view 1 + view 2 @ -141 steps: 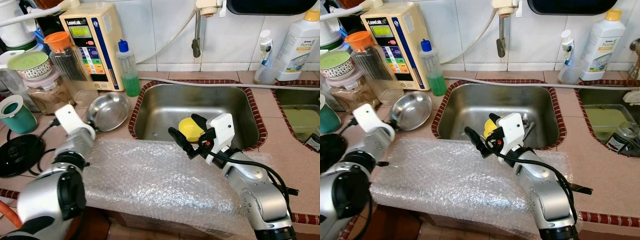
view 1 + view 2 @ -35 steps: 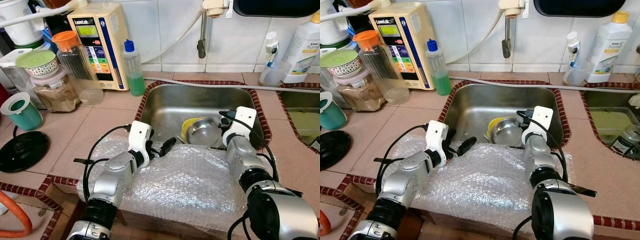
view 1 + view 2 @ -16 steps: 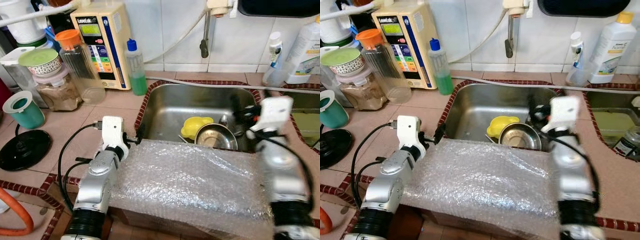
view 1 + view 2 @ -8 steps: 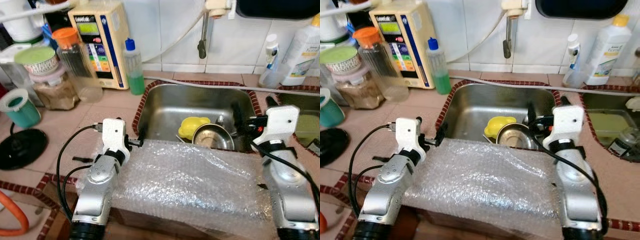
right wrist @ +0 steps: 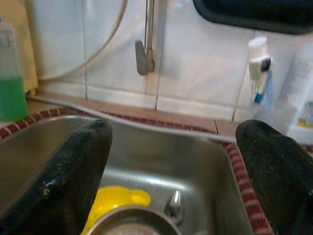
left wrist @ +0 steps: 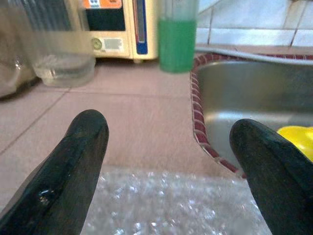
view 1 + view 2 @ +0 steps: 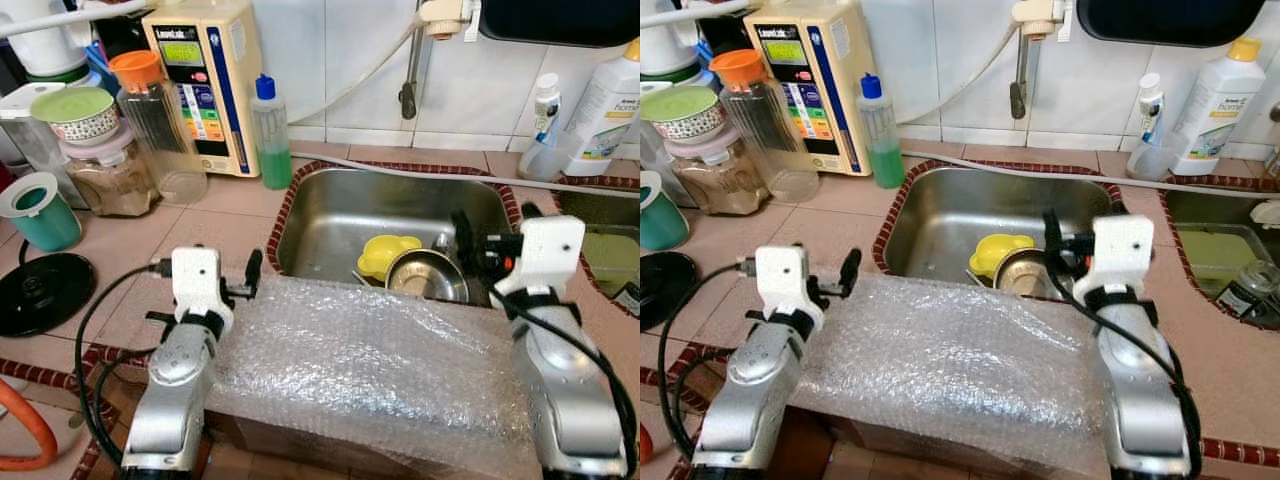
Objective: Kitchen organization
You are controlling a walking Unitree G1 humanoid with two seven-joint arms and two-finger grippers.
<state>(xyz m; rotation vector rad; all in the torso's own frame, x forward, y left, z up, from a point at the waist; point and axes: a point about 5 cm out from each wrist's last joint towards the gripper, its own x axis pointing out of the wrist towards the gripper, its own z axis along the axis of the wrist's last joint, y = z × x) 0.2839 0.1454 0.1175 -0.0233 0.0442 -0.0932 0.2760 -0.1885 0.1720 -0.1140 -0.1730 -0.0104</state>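
Since a moment ago I've drawn both arms back: left gripper (image 6: 166, 161) and right gripper (image 5: 171, 166) gape wide, empty, flanking the clear bubble-wrap sheet (image 7: 370, 360), round steel bowl (image 7: 428, 276) sitting in the sink (image 7: 330, 210).

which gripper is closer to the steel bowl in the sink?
Right. The right gripper hovers open over the sink's right side, just beside the steel bowl. The left gripper is open over the bubble wrap, outside the sink.
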